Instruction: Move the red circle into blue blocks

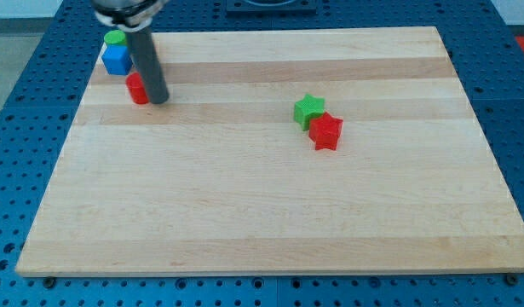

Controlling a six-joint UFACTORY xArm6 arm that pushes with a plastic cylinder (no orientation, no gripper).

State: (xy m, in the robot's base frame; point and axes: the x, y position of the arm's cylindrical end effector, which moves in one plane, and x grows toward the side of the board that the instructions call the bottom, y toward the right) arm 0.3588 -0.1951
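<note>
The red circle block sits near the view's top left on the wooden board, partly hidden behind my rod. My tip rests on the board right against the red block's right side. A blue block lies just above and left of the red circle, a small gap between them. A green round block sits right above the blue block, touching it.
A green star block and a red star block touch each other right of the board's centre. The board lies on a blue perforated table.
</note>
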